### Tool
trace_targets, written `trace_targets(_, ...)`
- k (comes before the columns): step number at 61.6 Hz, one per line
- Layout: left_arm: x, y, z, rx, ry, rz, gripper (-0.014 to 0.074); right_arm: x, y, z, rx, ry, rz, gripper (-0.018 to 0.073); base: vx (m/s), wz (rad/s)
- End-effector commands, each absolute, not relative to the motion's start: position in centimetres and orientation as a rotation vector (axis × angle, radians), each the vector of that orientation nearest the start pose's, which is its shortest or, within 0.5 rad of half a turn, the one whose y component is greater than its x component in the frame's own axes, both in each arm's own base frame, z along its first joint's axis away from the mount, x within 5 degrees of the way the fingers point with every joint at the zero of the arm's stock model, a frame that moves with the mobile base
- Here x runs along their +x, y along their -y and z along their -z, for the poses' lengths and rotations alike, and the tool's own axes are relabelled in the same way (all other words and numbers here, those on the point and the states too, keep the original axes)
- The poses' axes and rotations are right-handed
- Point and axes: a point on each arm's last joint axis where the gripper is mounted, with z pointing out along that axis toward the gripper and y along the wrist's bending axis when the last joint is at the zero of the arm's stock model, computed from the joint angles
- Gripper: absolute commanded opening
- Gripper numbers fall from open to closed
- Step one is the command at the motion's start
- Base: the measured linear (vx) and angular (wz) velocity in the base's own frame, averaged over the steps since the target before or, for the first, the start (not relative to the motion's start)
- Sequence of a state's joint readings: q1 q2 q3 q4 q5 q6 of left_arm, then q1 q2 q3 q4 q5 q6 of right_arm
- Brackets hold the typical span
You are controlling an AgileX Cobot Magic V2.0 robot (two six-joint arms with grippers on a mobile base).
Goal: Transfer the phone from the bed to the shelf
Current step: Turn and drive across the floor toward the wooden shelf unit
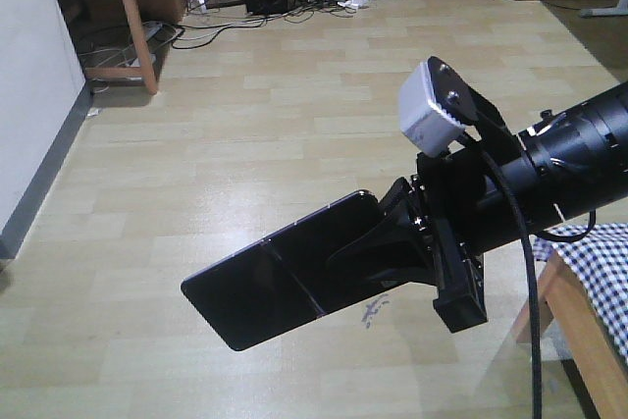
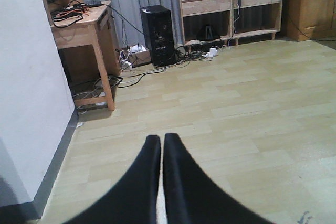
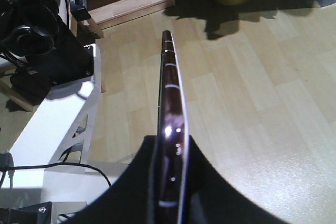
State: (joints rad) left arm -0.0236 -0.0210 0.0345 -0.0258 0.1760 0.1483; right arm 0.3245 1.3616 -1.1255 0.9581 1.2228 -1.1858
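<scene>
Phone [image 3: 170, 87] edgewise between right fingers [image 3: 134, 192]

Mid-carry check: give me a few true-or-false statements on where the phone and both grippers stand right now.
1. The right gripper is shut on the phone. True.
2. The phone lies on the bed. False: it is held in the air over the floor, off the bed.
3. The left gripper holds something. False: its fingers are closed together with nothing between them.
4. The shelf stands across the floor, and the phone is not yet on it. True.
</scene>
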Motion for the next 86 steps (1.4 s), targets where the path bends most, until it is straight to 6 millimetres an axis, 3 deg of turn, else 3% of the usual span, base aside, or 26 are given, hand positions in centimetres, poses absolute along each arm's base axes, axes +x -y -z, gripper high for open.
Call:
trace_targets(1,5.49,0.16,-20.12,0.105,-1.571,-0.064,0.0001,20.63,-14.9,-35.98,-1.41,-1.852,-1.092,-0.0003,0.28,-0.03)
trace_targets(86,5.49,0.16,-20.12,0.105,-1.571,-0.064,0.0001,20.63,-14.9,-35.98,-1.41,-1.852,-1.092,-0.0003,0.32,0.02)
